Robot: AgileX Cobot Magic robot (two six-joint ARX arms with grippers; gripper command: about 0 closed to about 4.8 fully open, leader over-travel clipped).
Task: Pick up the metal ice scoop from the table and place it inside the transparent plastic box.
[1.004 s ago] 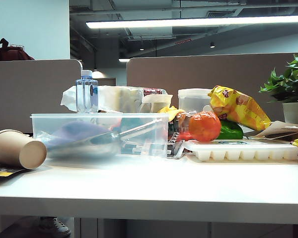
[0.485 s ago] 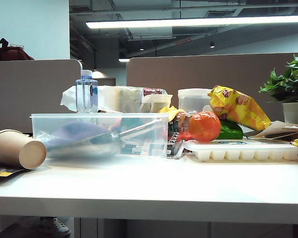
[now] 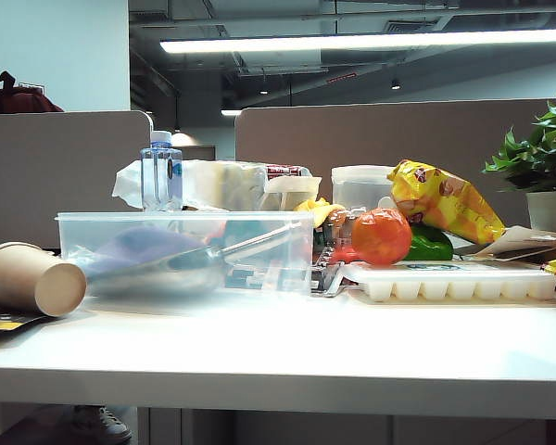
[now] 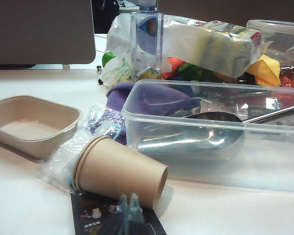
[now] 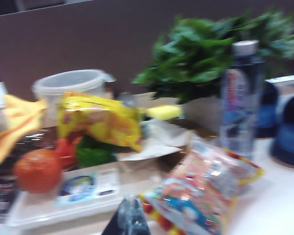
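- The metal ice scoop [image 4: 196, 137] lies inside the transparent plastic box [image 4: 137, 98], centre-right of the left wrist view, handle leaning on the rim.
- It looks rigid, slick, fairly light; its tubular handle seems the best hold.
- My left claw [image 4: 129, 205] and right claw [image 5: 130, 208] sit closed, empty.

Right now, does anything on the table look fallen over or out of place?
Yes. The paper cups, nested together, lie on their side in front of the transparent plastic box instead of standing. The metal ice scoop already lies inside the box. Nothing looks spilled.
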